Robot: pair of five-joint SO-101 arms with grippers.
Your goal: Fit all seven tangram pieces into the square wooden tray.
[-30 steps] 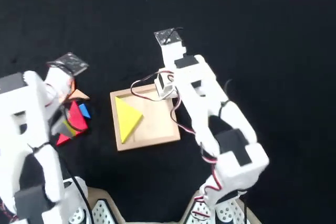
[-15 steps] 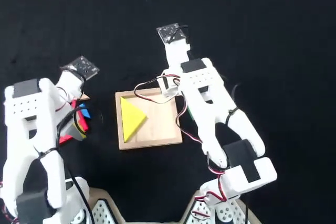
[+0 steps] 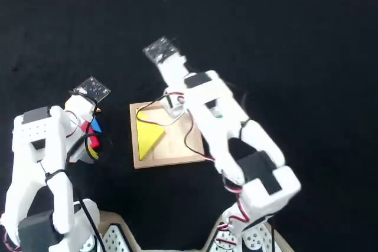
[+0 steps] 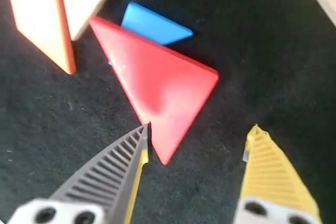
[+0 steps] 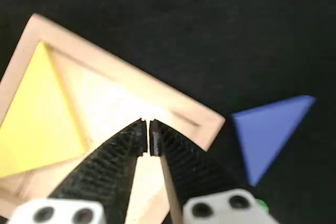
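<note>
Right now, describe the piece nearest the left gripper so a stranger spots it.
Beside the wooden tray, loose pieces cluster on the black cloth. The left gripper hangs open over them, a red triangle just ahead of it. Its neighbours are a blue piece and an orange piece.

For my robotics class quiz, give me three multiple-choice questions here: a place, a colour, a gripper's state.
1. Where is the yellow triangle? A in the wooden tray; B beside the tray; C in a gripper.
2. Which colour is the piece nearest the left gripper? A purple; B red; C white.
3. The right gripper is: A wide open; B shut on a piece; C shut, empty.
Answers: 1 A, flat inside the rim. 2 B, the red triangle reaches between its open jaws. 3 C, tips meet, nothing between.
</note>
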